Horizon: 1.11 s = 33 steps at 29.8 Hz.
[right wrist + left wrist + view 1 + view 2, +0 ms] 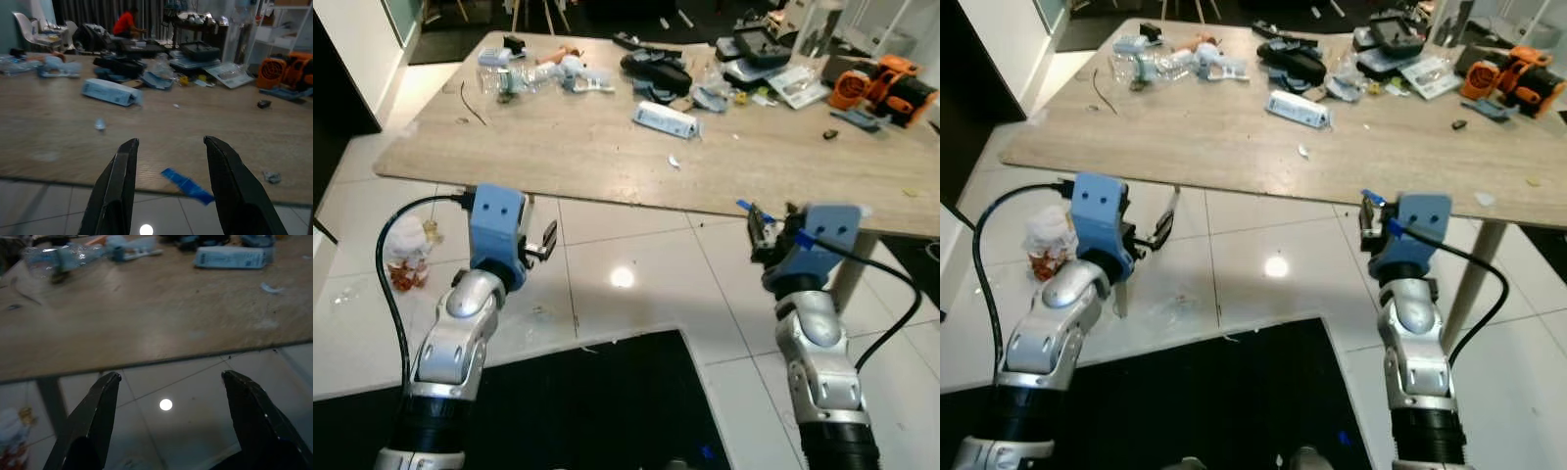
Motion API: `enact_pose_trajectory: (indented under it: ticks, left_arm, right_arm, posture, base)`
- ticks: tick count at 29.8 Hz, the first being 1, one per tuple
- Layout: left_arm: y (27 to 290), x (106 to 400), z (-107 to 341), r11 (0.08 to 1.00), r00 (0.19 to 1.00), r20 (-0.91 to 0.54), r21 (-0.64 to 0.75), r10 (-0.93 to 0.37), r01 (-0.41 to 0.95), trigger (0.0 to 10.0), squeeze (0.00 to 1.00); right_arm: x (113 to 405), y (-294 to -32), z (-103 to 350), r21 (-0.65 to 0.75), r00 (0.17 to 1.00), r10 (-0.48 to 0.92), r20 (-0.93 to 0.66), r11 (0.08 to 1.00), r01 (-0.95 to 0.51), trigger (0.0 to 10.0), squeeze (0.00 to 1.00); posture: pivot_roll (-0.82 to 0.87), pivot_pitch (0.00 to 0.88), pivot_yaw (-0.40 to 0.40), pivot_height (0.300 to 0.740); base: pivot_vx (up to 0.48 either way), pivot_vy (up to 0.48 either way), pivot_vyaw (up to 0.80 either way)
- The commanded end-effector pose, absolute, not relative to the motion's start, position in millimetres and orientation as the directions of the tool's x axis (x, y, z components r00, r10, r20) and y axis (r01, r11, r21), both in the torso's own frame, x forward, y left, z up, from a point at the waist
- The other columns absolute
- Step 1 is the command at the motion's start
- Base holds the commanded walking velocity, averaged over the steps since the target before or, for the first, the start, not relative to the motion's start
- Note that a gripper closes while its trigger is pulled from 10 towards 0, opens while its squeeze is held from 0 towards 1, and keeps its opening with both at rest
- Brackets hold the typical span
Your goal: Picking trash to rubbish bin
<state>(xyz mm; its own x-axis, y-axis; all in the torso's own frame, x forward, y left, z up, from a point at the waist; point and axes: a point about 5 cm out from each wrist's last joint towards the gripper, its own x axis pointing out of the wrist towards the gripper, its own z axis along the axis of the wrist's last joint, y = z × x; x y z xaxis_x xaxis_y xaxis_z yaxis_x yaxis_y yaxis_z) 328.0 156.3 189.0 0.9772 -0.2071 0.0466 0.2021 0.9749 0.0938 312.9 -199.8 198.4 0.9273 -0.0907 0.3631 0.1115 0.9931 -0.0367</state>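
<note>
Litter lies on a long wooden table [607,162]: a white and blue carton [666,118], a clear plastic bottle [507,78], a small white scrap [674,162] and a blue strip [187,185] on the near edge. My left gripper [546,240] is open in front of the table's near edge, over the floor tiles, with nothing between its fingers [100,401]. My right gripper [762,233] is open and empty just before the near edge, close to the blue strip.
A crumpled white and red wrapper [408,253] lies on the tiles at the left, beside a table leg [1121,294]. An orange tool [886,83], black gear [656,69] and papers crowd the far side. A dark mat [607,411] covers the floor near my feet.
</note>
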Motion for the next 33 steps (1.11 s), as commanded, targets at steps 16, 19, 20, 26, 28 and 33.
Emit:
enact_pose_trajectory:
  ticks: [16,19,20,26,28,33]
  left_arm:
    - [147.2,329.2,197.6,0.972,0.971,0.069,0.073,-0.229,0.224,10.0,0.00]
    - [146.8,329.4,197.3,0.971,0.971,0.068,0.085,-0.228,0.223,10.0,0.00]
    - [146.8,329.4,197.3,0.971,0.971,0.068,0.085,-0.228,0.223,10.0,0.00]
    - [146.5,327.4,195.8,0.969,0.970,0.062,0.088,-0.235,0.229,10.0,0.00]
    - [146.1,327.1,196.0,0.969,0.969,0.062,0.089,-0.238,0.232,10.0,0.00]
    - [147.1,327.1,195.7,0.969,0.970,0.062,0.087,-0.236,0.230,10.0,0.00]
  right_arm:
    - [311.1,-208.5,192.3,-0.009,0.935,-0.126,0.333,0.991,0.137,10.0,0.00]
    - [310.9,-207.6,192.4,-0.009,0.936,-0.120,0.332,0.991,0.131,10.0,0.00]
    - [310.9,-207.6,192.4,-0.009,0.936,-0.120,0.332,0.991,0.131,10.0,0.00]
    - [310.6,-205.1,190.8,0.012,0.939,-0.113,0.326,0.993,0.115,10.0,0.00]
    - [310.5,-204.9,190.9,0.022,0.939,-0.113,0.324,0.993,0.112,10.0,0.00]
    - [310.2,-203.1,191.1,0.017,0.941,-0.093,0.327,0.996,0.092,10.0,0.00]
  posture:
    - [-0.02,0.164,0.043,0.740]
    - [-0.02,0.161,0.041,0.740]
    - [-0.02,0.161,0.041,0.740]
    - [-0.02,0.154,0.041,0.740]
    - [-0.02,0.154,0.041,0.740]
    - [-0.02,0.142,0.035,0.740]
  base:
    - [0.427,0.000,0.00]
    - [0.426,0.000,0.00]
    - [0.428,0.000,0.00]
    - [0.426,0.000,0.00]
    - [0.424,0.000,0.00]
    - [0.426,0.000,0.00]
